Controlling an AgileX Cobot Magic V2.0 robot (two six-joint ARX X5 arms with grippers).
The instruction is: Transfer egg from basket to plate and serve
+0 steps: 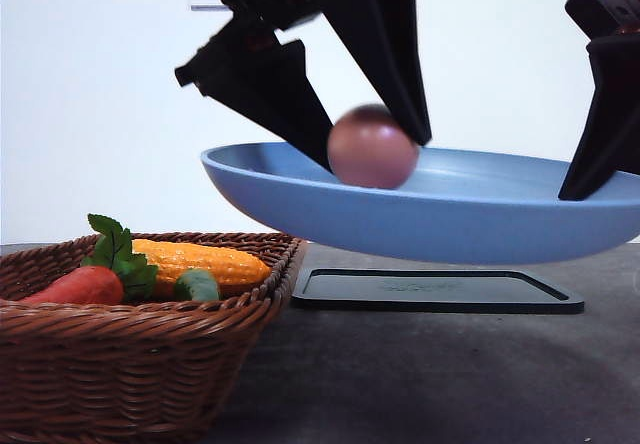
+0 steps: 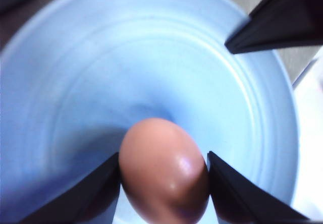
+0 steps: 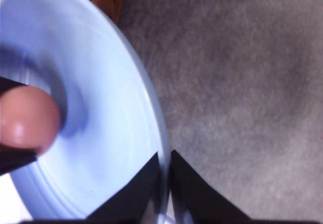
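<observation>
While right hand [image 3: 165,183] pinches plate [image 1: 450,214] rim, left hand [image 2: 164,183] clamps egg [image 2: 164,171] over it.

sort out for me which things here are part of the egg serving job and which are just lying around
Part of the job:
egg, gripped in the left hand
blue plate, held up by its rim in the right hand
wicker basket

Just lying about:
carrot
corn cob
small green vegetable
black tray

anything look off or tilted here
Only the plate: held off the table by the right pincer on its rim, it sits slightly tilted. The egg is in the left pincer over it. Nothing spilled or damaged.
</observation>
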